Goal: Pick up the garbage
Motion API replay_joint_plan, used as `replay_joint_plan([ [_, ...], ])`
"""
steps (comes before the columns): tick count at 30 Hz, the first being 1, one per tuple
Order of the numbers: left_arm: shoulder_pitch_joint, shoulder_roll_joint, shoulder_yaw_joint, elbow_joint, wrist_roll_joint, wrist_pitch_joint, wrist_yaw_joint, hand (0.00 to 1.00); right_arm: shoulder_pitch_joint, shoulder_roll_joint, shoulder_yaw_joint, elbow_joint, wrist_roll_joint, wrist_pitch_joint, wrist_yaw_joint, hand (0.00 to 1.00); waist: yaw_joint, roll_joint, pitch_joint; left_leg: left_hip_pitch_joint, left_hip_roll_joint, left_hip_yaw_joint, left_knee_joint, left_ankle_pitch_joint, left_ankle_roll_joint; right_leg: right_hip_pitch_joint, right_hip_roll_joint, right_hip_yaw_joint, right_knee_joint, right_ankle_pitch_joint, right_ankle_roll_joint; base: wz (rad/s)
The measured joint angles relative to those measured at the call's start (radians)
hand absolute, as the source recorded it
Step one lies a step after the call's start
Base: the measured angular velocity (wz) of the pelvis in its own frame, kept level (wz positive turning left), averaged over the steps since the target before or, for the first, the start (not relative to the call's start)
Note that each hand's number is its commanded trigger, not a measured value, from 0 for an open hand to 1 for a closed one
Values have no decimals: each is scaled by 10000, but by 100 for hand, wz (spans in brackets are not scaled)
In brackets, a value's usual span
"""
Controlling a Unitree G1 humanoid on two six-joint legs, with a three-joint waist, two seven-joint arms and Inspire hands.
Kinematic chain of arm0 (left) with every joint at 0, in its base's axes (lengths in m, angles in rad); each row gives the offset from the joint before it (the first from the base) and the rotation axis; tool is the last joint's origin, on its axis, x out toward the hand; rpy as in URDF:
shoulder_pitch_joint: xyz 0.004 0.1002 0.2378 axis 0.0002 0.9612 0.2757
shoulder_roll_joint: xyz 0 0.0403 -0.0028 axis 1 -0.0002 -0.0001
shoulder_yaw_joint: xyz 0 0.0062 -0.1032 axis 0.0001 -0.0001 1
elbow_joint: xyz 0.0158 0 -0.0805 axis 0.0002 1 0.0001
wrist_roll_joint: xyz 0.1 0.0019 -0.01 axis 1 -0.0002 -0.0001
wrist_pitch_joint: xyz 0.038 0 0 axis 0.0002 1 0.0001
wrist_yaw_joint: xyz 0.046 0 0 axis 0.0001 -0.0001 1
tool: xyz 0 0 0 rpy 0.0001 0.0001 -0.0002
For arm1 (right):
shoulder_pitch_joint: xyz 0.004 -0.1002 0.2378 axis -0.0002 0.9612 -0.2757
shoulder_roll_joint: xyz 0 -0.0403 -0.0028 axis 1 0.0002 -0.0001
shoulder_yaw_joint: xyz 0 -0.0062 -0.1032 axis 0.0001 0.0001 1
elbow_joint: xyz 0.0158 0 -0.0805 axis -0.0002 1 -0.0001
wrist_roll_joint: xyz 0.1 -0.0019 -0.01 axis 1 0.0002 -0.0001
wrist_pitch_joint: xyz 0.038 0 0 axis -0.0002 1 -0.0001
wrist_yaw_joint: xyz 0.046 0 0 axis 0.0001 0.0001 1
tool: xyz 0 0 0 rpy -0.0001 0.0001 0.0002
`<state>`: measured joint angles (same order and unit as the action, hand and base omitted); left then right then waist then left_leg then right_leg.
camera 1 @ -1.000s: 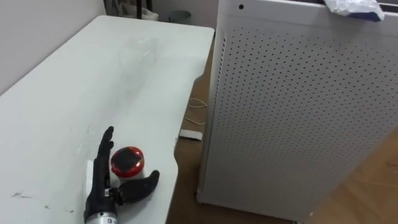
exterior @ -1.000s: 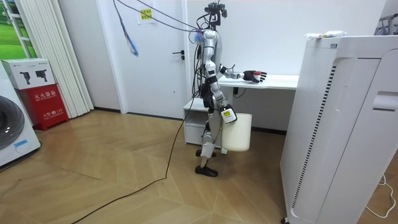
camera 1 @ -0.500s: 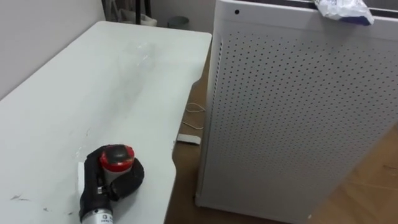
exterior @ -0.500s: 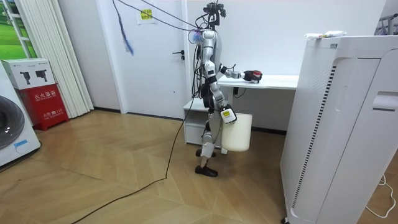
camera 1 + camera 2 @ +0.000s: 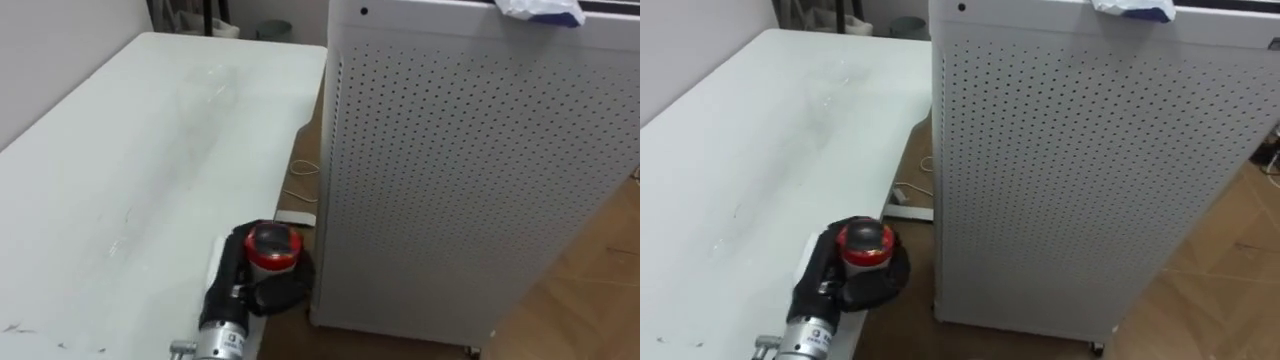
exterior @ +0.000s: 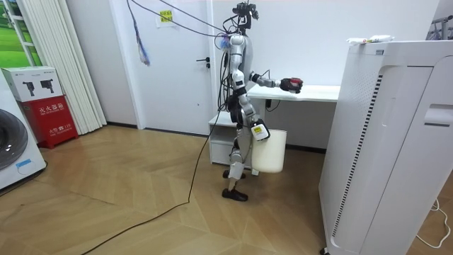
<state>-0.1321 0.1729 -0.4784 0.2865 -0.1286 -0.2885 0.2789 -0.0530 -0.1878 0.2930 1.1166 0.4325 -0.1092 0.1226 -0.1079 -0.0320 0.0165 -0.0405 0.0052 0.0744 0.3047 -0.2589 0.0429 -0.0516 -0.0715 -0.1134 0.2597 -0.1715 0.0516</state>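
A small round piece of garbage with a red cap (image 5: 272,243) sits in my left hand (image 5: 262,288), whose dark fingers are curled round it. The hand is at the right edge of the white table (image 5: 130,150), partly over the floor. The right eye view shows the same red-capped thing (image 5: 862,243) in the left hand (image 5: 862,286). In the room view I stand at the table's end with the left hand (image 6: 289,86) held out over it. My right hand (image 6: 256,130) hangs by my hip.
A tall white perforated cabinet (image 5: 470,180) stands close to the table's right, with a crumpled white and blue bag (image 5: 540,10) on top. A white bin (image 6: 271,150) hangs from my right hand. A white power strip (image 5: 296,217) and a cable lie on the floor between them.
My left hand's fingers closed round the red-capped thing, then carried it to the right, to the table's edge. The eye view has also shifted a little.
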Motion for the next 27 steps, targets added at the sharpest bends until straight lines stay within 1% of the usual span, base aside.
replay_joint_plan([
  [3,-82,-60,-358,1,-1,32,-680,100,-46,-12,-10,-347,-8,-2,-78,100,-239,26,6,-10,0,15,-9,0,0,1,0,0,-4,2,-4,-3],
  [7,-80,-91,-938,0,-210,117,-1484,100,-50,-40,-12,-706,34,-2,-217,100,-251,54,12,-16,4,71,-116,0,0,-43,14,68,-5,5,-8,-4],
  [9,-83,-94,-1256,-3,-379,267,-2008,100,-119,-40,-7,-835,108,-3,-413,100,-258,69,8,-6,9,73,-162,0,0,-51,19,67,0,5,-8,0],
  [10,-83,-94,-1290,-4,-381,298,-2130,100,-136,-40,-5,-869,115,-3,-452,100,-254,71,9,-8,11,73,-157,0,0,-60,20,67,-1,5,-8,0],
  [12,-83,-98,-1349,-8,-381,470,-2535,100,-172,-39,-3,-1002,141,-3,-567,100,-248,71,9,-9,17,78,-140,2,-4,-77,26,65,-6,5,-8,0],
  [16,-80,-83,-1344,-121,-392,518,-2807,100,-266,-38,-12,-1188,153,-3,-811,100,-260,68,11,-35,12,92,-129,4,-6,-149,17,71,-10,5,-8,0],
  [20,-82,-75,-1373,-582,-393,550,-2939,100,-337,-40,-21,-1433,124,-4,-996,100,-320,60,14,-82,14,102,-146,5,-8,-198,15,63,-24,5,-8,0],
  [21,-82,-88,-1378,-641,-393,550,-2960,91,-365,-40,-20,-1466,123,-4,-1027,100,-339,59,15,-80,17,114,-149,5,-8,-198,15,64,-25,5,-8,0],
  [22,-82,-89,-1385,-653,-393,550,-2972,42,-381,-39,-21,-1483,124,-6,-1067,100,-354,59,15,-79,19,117,-149,6,-8,-198,16,64,-26,5,-8,0],
  [23,-81,-85,-1408,-654,-393,553,-2986,0,-441,-39,-21,-1483,125,-6,-1159,100,-380,59,15,-79,20,120,-149,6,-8,-198,16,63,-28,5,-8,0],
  [27,-29,-80,-1464,-652,-369,573,-3110,0,-517,-30,-110,-1502,123,-21,-1353,100,-467,60,16,-91,17,117,-142,5,-8,-197,18,55,-52,5,-8,0],
])
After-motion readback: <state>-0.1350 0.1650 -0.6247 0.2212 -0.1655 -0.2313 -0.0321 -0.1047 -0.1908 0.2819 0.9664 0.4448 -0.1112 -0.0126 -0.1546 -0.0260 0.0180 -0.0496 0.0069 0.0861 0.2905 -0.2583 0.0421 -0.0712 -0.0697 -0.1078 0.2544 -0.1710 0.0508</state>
